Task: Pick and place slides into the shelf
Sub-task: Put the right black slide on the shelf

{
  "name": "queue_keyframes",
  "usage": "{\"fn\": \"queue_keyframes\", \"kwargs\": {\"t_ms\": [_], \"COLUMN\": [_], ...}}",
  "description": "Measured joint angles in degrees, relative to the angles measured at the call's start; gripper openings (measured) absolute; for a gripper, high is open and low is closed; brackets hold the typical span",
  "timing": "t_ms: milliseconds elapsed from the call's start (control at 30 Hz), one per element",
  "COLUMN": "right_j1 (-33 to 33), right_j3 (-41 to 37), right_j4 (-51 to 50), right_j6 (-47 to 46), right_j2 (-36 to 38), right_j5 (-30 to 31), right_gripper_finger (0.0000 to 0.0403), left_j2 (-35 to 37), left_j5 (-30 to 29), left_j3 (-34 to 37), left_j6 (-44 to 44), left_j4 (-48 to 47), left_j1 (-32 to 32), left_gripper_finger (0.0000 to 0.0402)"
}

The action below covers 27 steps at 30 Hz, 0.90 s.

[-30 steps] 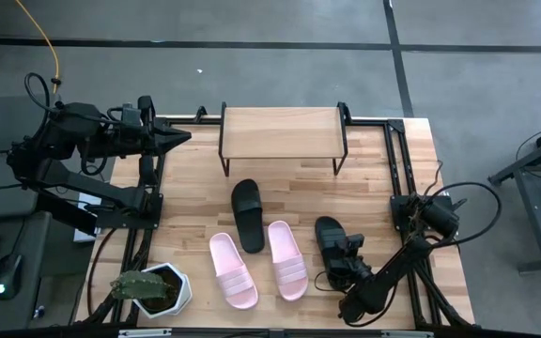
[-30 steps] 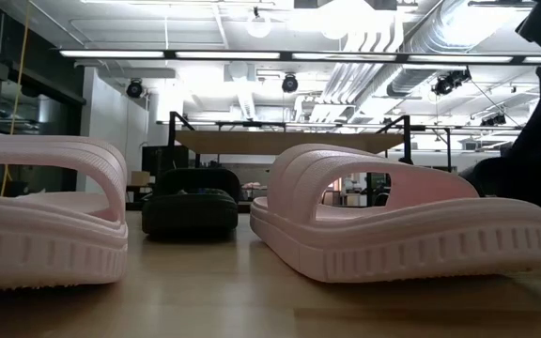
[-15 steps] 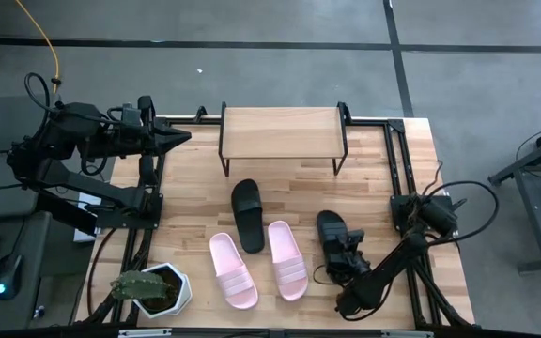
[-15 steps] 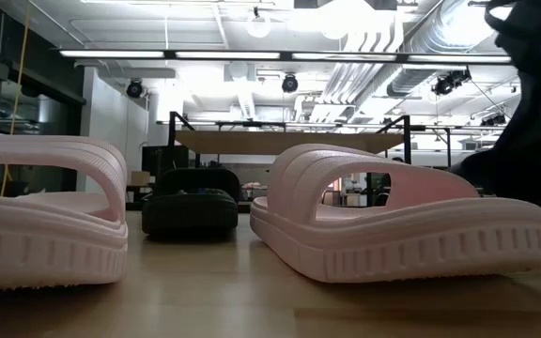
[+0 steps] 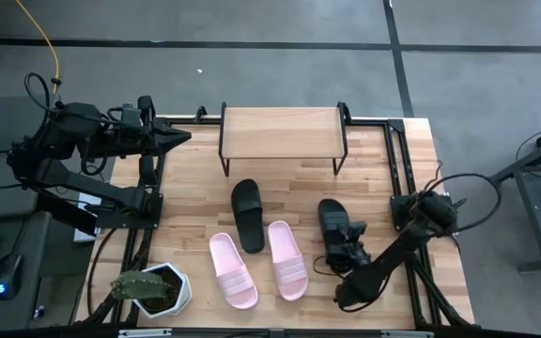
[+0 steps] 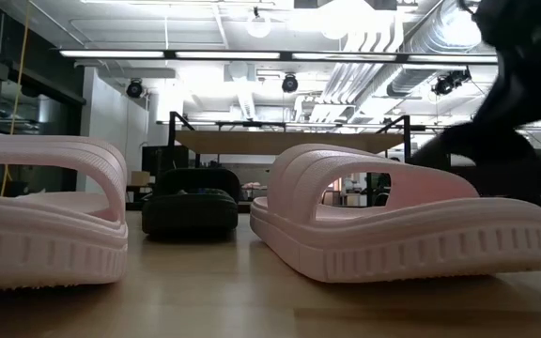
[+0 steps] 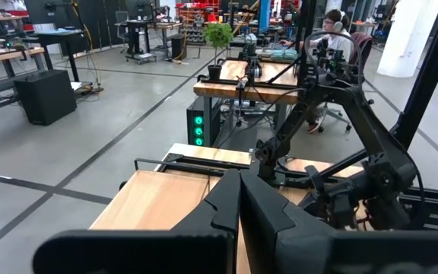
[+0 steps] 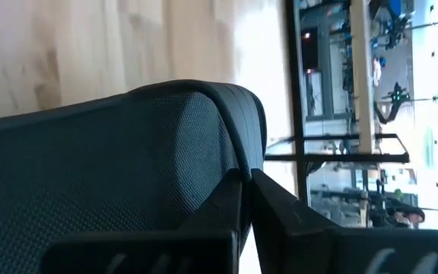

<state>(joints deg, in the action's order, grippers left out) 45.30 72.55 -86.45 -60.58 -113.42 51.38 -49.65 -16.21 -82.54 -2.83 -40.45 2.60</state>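
Two pale pink slides (image 5: 232, 269) (image 5: 287, 259) lie side by side on their soles near the table's near edge, large in the low view (image 6: 45, 216) (image 6: 402, 225). One black slide (image 5: 247, 214) lies flat beyond them. The second black slide (image 5: 332, 218) is at my right gripper (image 5: 344, 239), which is shut on it right of the pink pair. The shelf (image 5: 281, 132) stands on its black legs at the far edge. My left gripper (image 5: 184, 137) waits shut at the far left, by the shelf. My right gripper pinches the black slide between its two fingers by the edge of its strap, around the middle of the slide. The fingers come from the table's near side and lie along the slide's length. In the low view the slide (image 6: 472, 150) shows raised off the table and tilted.
A potted plant (image 5: 150, 287) stands at the near left corner. Black frame rails (image 5: 148, 188) (image 5: 397, 178) run along both sides of the table. Bare wood lies between the shelf and the slides.
My right gripper has moved toward the far edge and up, carrying the black slide with it. The slide has risen off the table and now sits tilted, closer to the shelf than before. The other slides have stayed in place.
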Motion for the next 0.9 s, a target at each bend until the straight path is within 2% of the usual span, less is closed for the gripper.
{"fn": "queue_keyframes", "kwargs": {"t_ms": [333,900], "right_j1": [-1.15,-8.69], "right_j3": [0.00,0.02], "right_j4": [-3.74,-3.59], "right_j6": [0.47,13.06], "right_j2": [8.90,18.78], "right_j5": [4.06,8.87], "right_gripper_finger": [0.0000,0.0000], "left_j2": [0.01,0.01], "left_j5": [0.00,0.00], "left_j3": [0.00,0.01], "left_j6": [0.00,0.00], "left_j4": [0.00,0.00], "left_j1": [0.01,0.00], "left_gripper_finger": [0.0001,0.0001]}}
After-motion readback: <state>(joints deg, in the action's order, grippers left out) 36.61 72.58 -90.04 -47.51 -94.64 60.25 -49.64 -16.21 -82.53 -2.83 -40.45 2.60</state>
